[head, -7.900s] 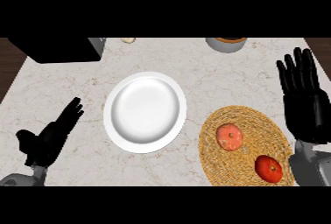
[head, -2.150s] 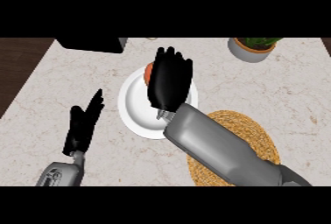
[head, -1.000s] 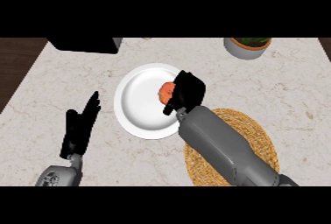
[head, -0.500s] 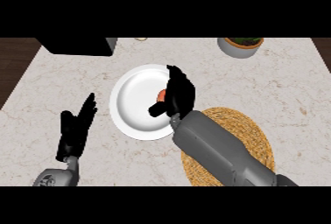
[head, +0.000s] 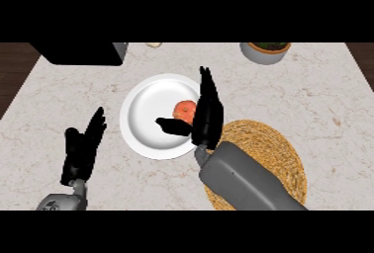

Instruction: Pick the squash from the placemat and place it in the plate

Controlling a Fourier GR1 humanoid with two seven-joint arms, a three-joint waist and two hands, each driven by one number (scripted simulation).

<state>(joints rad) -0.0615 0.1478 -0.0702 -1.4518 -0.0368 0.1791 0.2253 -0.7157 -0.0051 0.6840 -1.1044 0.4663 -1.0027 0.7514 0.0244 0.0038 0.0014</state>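
Head view: no legible writing anywhere. Right hand over the plate's right edge, fingers straight, thumb out left, holding nothing. Squash on the plate, just left of the fingers. Since half a second ago, fingers have straightened, uncovering more squash. Left hand open, well left; placemat right of the wrist.

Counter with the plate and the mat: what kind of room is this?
Probably a kitchen. A white plate with an orange squash sits on a marble-look counter, next to a woven placemat, with a potted plant behind.
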